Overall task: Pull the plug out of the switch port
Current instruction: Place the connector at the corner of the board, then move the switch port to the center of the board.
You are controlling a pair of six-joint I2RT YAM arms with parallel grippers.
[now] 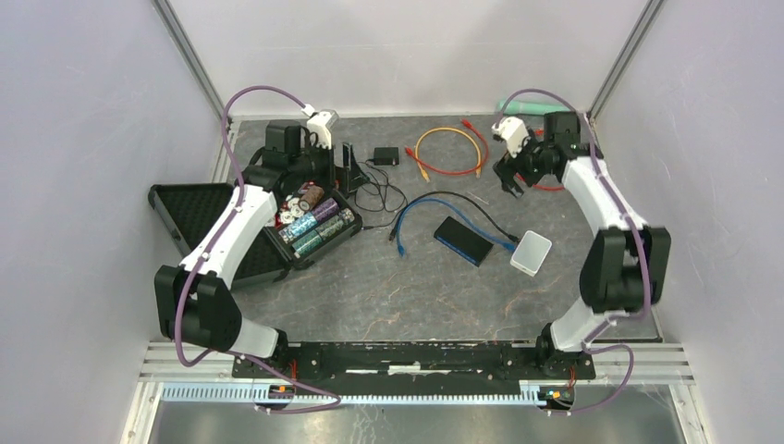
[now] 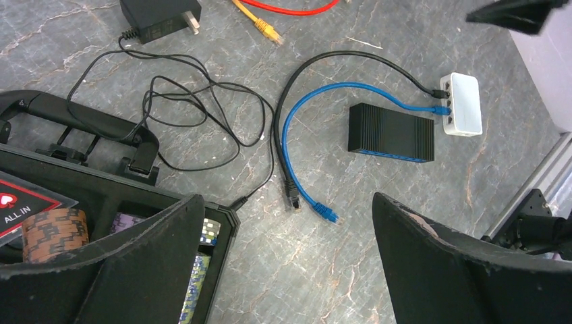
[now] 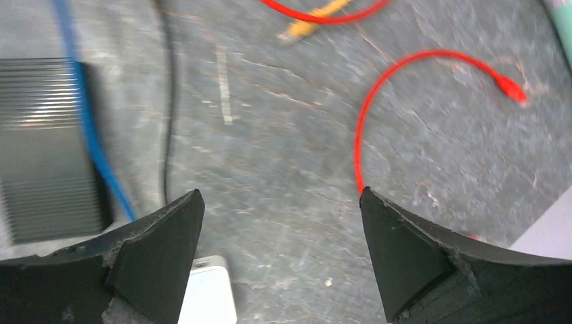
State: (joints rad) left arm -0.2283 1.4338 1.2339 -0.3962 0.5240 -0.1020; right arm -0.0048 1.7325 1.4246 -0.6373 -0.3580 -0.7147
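Nearest the bases: switch. Blue plug and black plug sit side by side in its ports. Box just left of switch.

Well left of switch: left gripper over the case, jaws spread, empty.

Beyond switch and apart from it: right gripper, jaws wide, nothing between them. Red cable lies loose past it, far from switch, not plugged in as far as I can see.

Judged: between grasps, and neither seated plug is out. Next: lower right gripper to switch, pinch one plug body, pull straight along the port. The switch looks light and may drag with the plug.
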